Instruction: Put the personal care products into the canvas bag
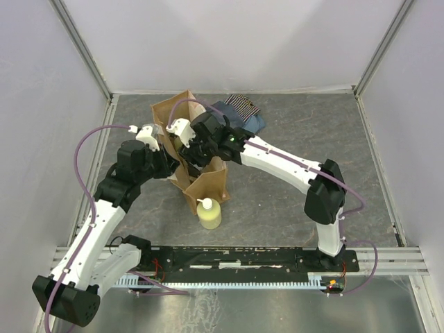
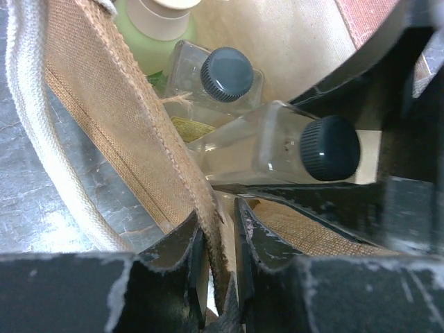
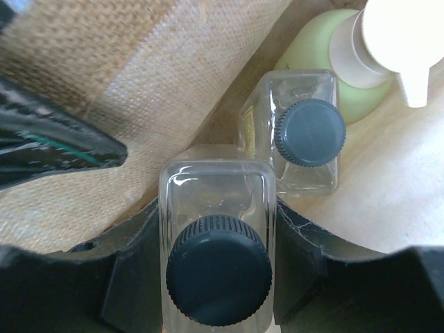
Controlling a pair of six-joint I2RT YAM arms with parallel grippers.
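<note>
Tan canvas makes up the bag, which stands open near the middle of the grey tabletop, its mouth crowded by both arms. Left hand is clamped on the bag's wall close to the rim, one finger outside the cloth and one inside, with a whitish handle looping past on the outside. Right hand reaches down into the bag and is clamped on a clear bottle, its fingers pressed to two flat sides just below the dark cap. That bottle is inside the bag and looks tilted in the left wrist view; whether its base touches the bottom I cannot tell. Just beside it, further in, stands the other clear bottle, also dark-capped, free of both hands. Beyond that, the green bottle with its pale cap sits by the bag's inner wall. Yellow bottle with a white pump stands upright outside on the tabletop, just beside the bag's near end, touched by neither hand. Folded blue and striped cloths lie behind the bag, toward the back wall
</note>
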